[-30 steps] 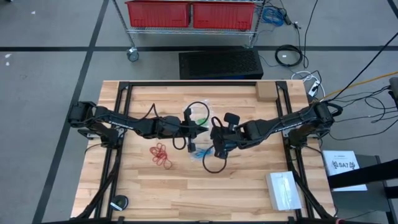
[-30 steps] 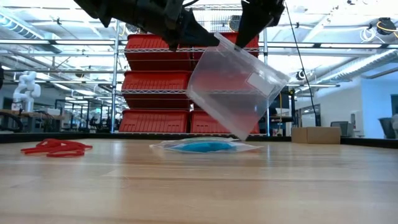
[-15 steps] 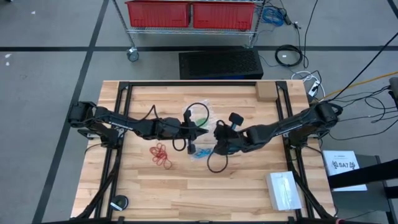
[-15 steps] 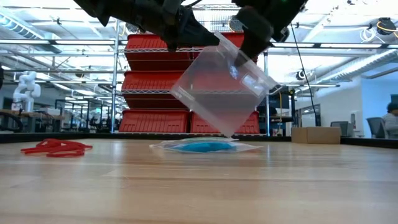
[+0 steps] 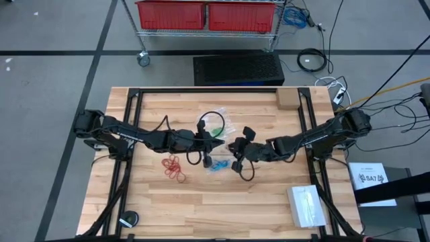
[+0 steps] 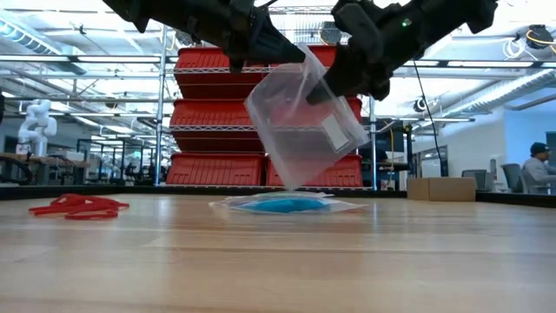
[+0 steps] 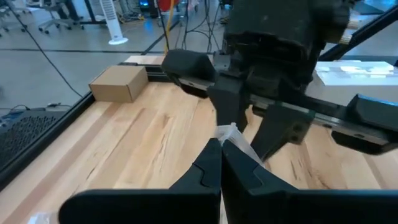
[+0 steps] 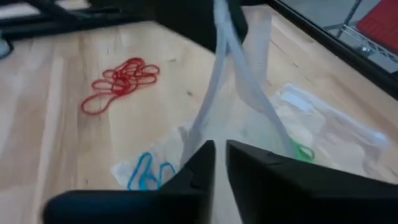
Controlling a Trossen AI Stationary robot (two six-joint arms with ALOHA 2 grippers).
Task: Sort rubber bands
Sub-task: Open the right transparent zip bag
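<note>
Clear bag (image 6: pixel 304 117) held off table at frame centre by left gripper (image 5: pixel 216 143), clenched on its upper corner, with right gripper opening lower down at its side, long axis tilted, bottom corner down; tilt steeper than half-second ago. Red rubber bands (image 5: pixel 174 167) lower left of grippers; blue rubber bands (image 6: pixel 282 204) bagged directly beneath; green rubber bands (image 5: pixel 216 130) above

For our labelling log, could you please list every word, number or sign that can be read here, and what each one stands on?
"SA7", or close to it, barely legible: on the white sheet beside the table's right edge, in the high view.
White label on the clear bag held up in the low view: too blurred to read.
Cardboard box: no print can be made out.
</note>
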